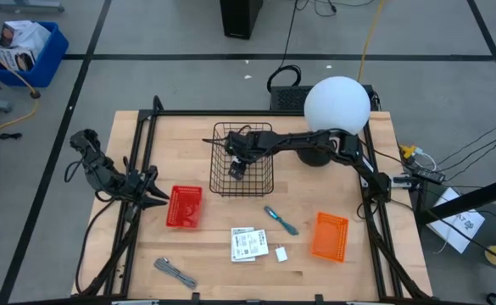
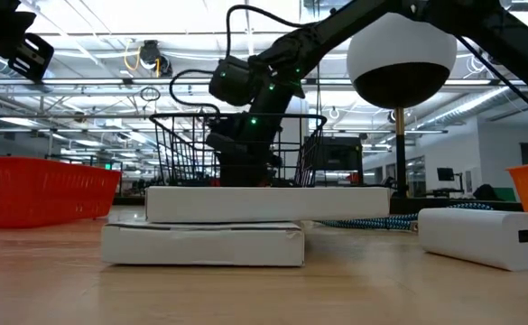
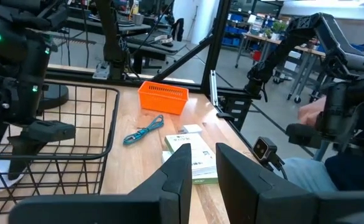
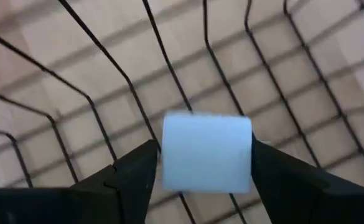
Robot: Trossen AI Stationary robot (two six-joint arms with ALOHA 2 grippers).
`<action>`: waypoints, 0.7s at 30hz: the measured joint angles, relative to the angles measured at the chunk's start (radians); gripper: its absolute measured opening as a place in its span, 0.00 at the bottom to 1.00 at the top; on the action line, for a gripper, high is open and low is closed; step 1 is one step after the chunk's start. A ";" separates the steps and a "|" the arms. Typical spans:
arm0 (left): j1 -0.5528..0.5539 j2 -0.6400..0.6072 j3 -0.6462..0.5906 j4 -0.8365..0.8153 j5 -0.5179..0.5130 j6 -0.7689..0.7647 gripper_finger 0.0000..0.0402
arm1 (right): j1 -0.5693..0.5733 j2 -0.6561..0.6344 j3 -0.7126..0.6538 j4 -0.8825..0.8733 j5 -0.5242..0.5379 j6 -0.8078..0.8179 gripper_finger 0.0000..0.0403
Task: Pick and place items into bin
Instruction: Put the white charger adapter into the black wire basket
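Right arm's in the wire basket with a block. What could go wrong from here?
The right gripper is letting go of a white block just above the black wire basket floor; the block might bounce or tip on release. Retracting, the fingers may catch the wires. The left gripper waits beside the red bin.

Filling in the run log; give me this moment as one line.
right gripper: letting go of small white block inside black wire basket | left gripper: waiting at table's left | stacked white card packets: on table

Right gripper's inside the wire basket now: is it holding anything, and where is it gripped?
It's just letting go. The right gripper is releasing a little white block it gripped by its two opposite side faces, above the black wire basket floor. The left gripper holds nothing.
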 joint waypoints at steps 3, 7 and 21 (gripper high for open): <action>0.000 0.000 0.000 0.000 0.000 0.000 0.19 | 0.003 -0.014 0.000 0.011 0.000 -0.007 0.66; 0.000 0.000 0.000 0.000 0.000 0.000 0.19 | 0.005 -0.023 0.001 0.002 0.020 -0.003 0.74; 0.000 0.000 0.000 0.000 0.000 0.000 0.19 | 0.076 -0.174 0.000 -0.126 0.026 -0.020 0.85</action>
